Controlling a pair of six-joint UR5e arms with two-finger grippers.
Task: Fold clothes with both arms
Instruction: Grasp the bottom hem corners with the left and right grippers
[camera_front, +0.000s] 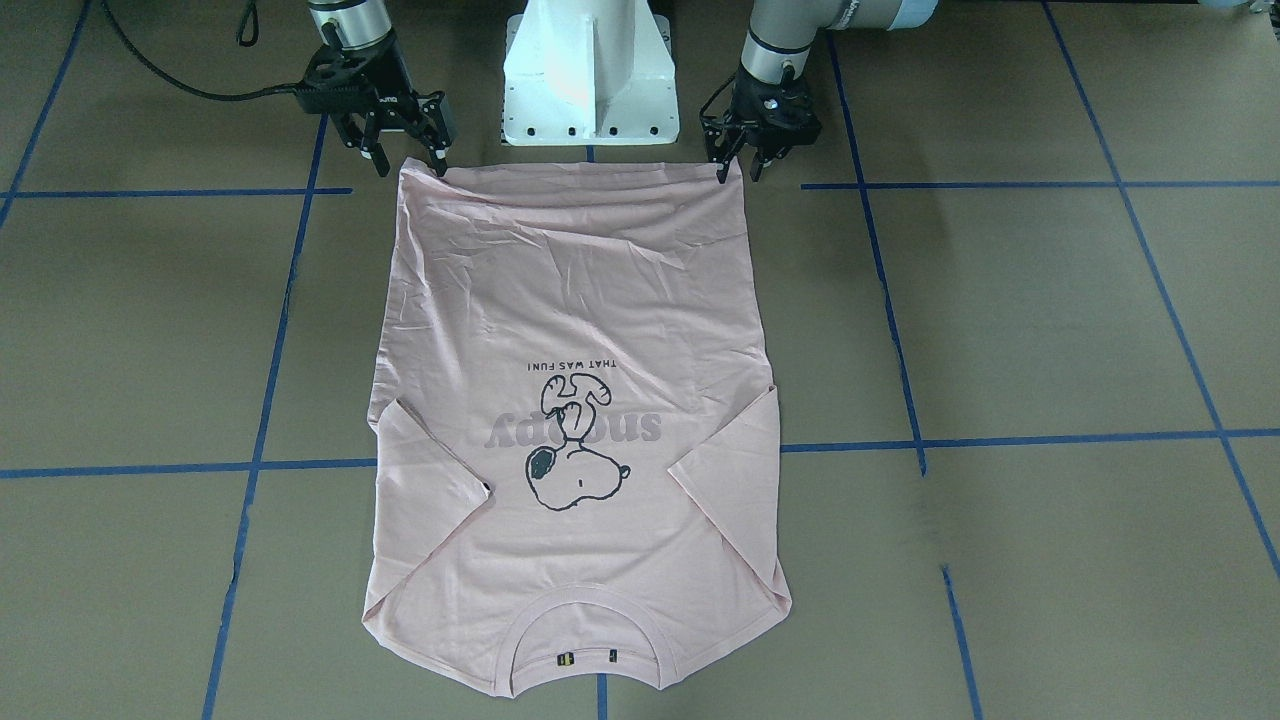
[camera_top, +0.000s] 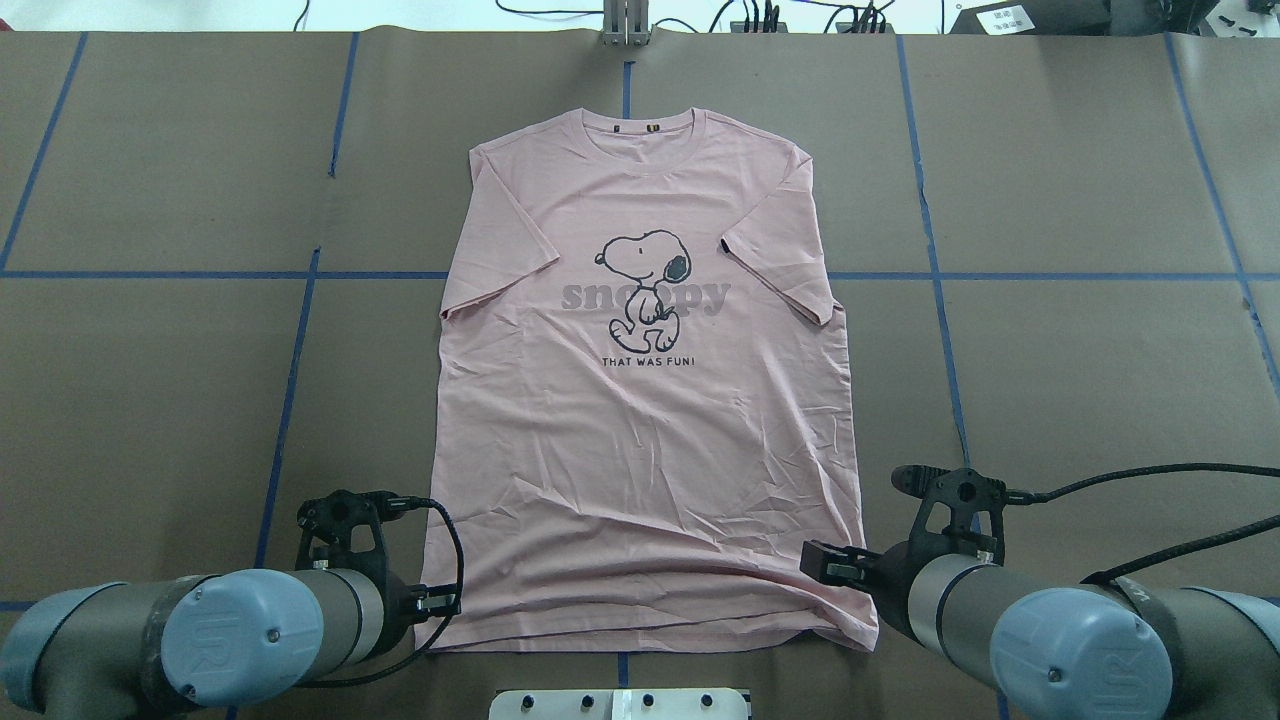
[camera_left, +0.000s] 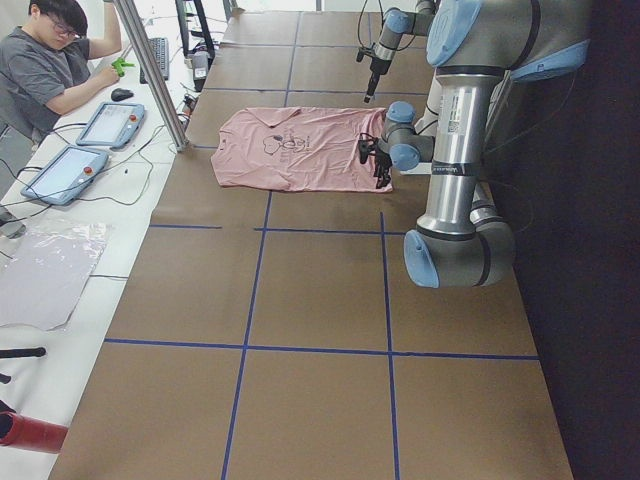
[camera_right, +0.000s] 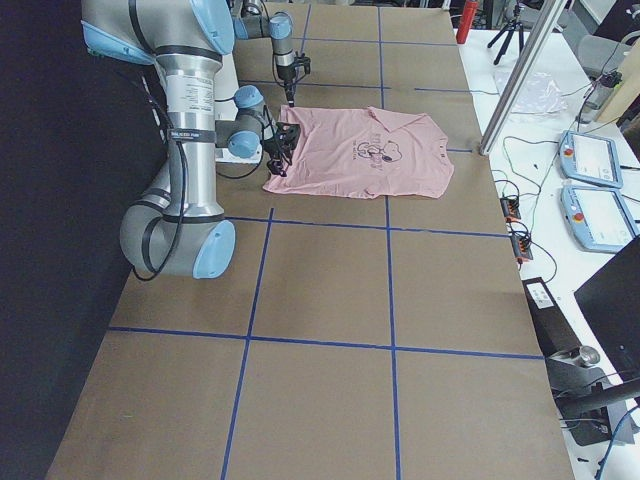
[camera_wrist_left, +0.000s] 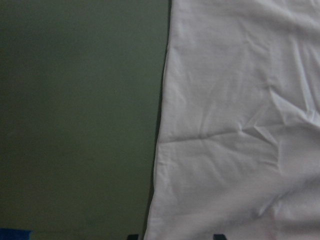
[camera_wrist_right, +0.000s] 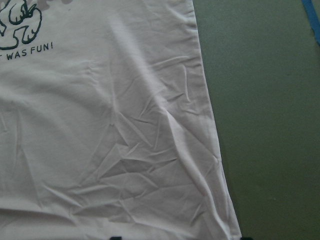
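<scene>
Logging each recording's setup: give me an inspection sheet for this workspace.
Surface: brown table, blue tape grid.
Job's things: pink T-shirt flat, print up, sleeves folded in, hem toward robot.
Clutter: nothing seen.
Grippers: left gripper and right gripper at the hem corners, jaws open.
Cables: black cable along right arm.
Surroundings: white pedestal; person and tablets at side bench.

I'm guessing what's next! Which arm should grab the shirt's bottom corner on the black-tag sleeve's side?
Right. The right gripper hangs open over that T-shirt corner; the left gripper is at the opposite corner.
</scene>
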